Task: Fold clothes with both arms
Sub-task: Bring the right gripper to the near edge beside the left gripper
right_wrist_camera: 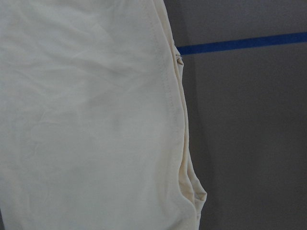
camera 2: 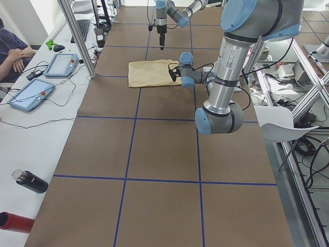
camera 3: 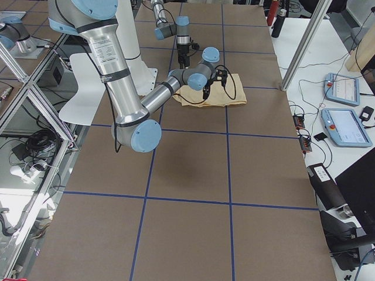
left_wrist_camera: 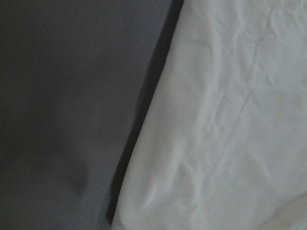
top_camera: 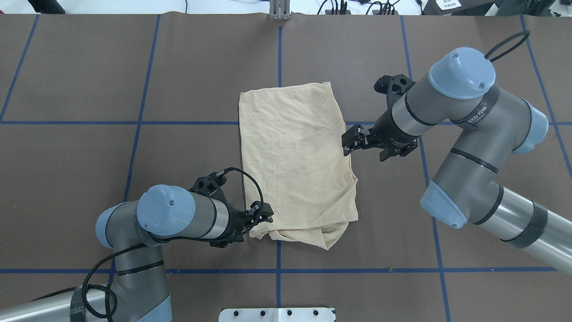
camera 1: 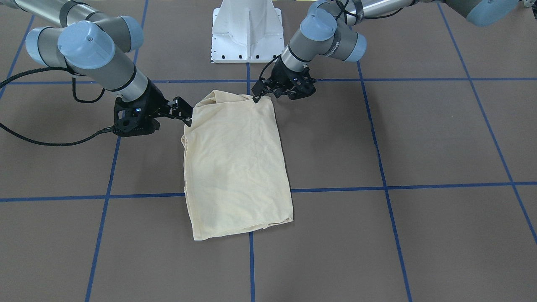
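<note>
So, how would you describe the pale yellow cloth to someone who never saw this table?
On the brown table with blue tape lines, between the black left gripper and the black right gripper, lies the pale cream-yellow thin-fabric shirt, folded into a rough rectangle. It is the only soft, light thing there.

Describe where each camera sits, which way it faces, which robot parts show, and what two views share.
Front-facing: across the brown table, facing the white pedestal base; left gripper view-right, right gripper view-left.
Overhead: behind the robot, looking down; left arm left, right arm right.
Exterior left: table's end; left arm nearest.
Exterior right: opposite end; right arm nearest.
Left wrist: close over the pale cream-yellow thin-fabric shirt's edge; no fingers.
Right wrist: over its stitched hem; no fingers.
Shared: both wrist views show the shirt.
</note>
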### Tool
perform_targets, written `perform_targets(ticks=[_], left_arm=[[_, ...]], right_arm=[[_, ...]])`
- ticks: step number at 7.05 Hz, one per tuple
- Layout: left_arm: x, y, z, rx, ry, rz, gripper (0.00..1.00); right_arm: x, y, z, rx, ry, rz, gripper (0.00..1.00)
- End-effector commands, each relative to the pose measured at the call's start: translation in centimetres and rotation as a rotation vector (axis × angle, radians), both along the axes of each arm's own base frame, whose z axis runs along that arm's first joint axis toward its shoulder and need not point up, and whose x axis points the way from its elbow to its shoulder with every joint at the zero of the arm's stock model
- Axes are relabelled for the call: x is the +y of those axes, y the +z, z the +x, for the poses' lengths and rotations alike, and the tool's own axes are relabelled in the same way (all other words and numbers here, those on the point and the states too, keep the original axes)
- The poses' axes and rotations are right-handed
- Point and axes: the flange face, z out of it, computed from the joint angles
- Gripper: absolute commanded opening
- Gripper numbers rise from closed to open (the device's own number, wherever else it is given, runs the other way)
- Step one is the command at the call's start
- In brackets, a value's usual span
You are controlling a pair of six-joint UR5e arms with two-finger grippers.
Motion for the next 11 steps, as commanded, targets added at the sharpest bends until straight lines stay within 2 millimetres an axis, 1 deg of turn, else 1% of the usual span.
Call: perform_targets(ticks=[1,2,3,6,7,8,9,10,11], left_arm=[[0.1,0.2,0.7,-0.012,0.0,-0.011,0.91],[0.3,-0.1,0.8,-0.007,0.001,-0.017,0.81],[0.3,-0.4,0.9,-0.004,0.001,-0.016,0.59],[0.3,-0.6,0.9,-0.001,0.003,-0.014,0.07],[0.2,-0.7,0.8,0.0,0.001,-0.014,0.0],[0.0,-0.7,0.5,0.002,-0.001,-0.013,0.0],[-0.4,-0.9,0.2,0.005,-0.007,-0.011,0.0],[-1.0,-1.0,-0.2,0.008,-0.016,-0.009,0.0],[-1.1,-1.1,-0.4,0.001,-0.019,-0.011,0.0]], right_arm=[[0.2,-0.1,-0.3,0.001,0.0,0.002,1.0],[0.2,-0.1,-0.3,0.001,0.0,0.002,1.0],[0.3,-0.2,-0.3,0.0,0.0,0.003,1.0],[0.3,-0.2,-0.2,-0.001,0.0,0.004,1.0],[0.7,-0.7,-0.1,-0.009,-0.004,0.01,1.0],[2.1,-1.2,-0.9,-0.015,0.024,-0.065,1.0],[4.9,-2.3,-3.1,-0.008,0.103,-0.152,1.0],[8.8,-2.8,-6.4,0.018,0.173,-0.19,1.0],[11.8,-2.1,-9.2,0.056,0.206,-0.199,1.0]])
